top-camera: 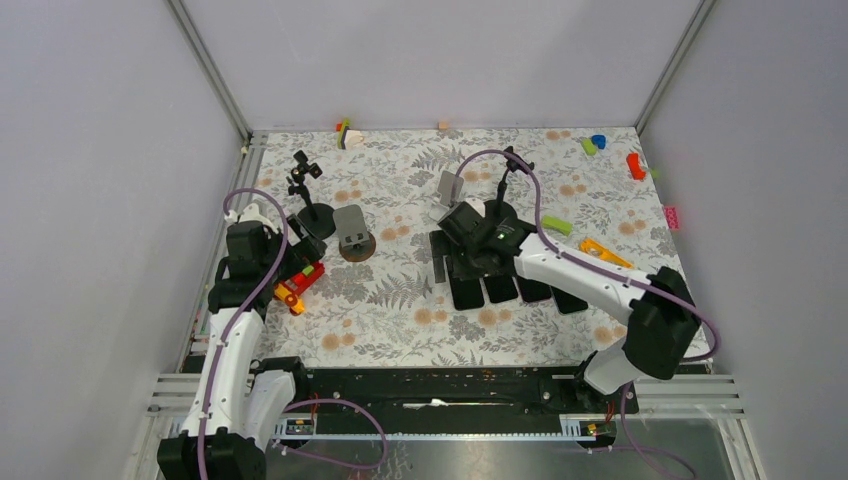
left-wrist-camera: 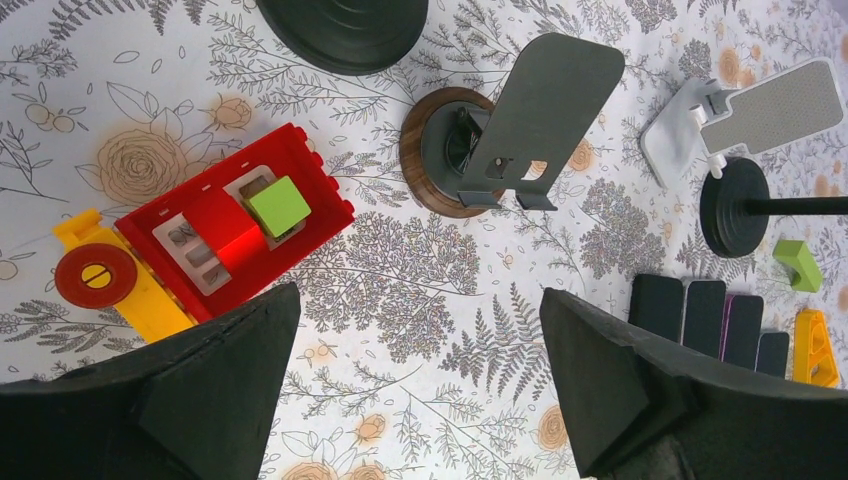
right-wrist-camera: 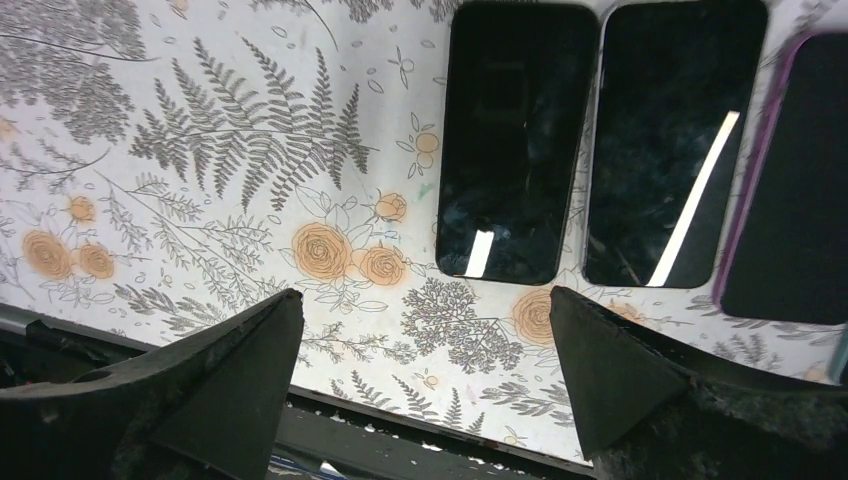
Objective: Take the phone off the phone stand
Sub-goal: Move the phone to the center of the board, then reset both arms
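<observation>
Several dark phones (top-camera: 466,291) lie flat in a row on the floral table; they also show in the right wrist view (right-wrist-camera: 515,140) and the left wrist view (left-wrist-camera: 657,305). A grey phone stand (top-camera: 350,225) on a round wooden base is empty (left-wrist-camera: 545,110). A white stand (top-camera: 449,187) is empty too (left-wrist-camera: 760,105). My right gripper (top-camera: 465,255) hovers over the phones, open and empty (right-wrist-camera: 420,370). My left gripper (top-camera: 270,250) is open and empty (left-wrist-camera: 415,370), above bare table left of the grey stand.
A red and yellow toy (top-camera: 298,283) lies by my left gripper (left-wrist-camera: 235,230). Two black pole stands (top-camera: 312,215) (top-camera: 505,190) stand behind. A green block (top-camera: 557,226) and an orange piece (top-camera: 605,252) lie right of the phones. The table's front rail (right-wrist-camera: 400,440) is near.
</observation>
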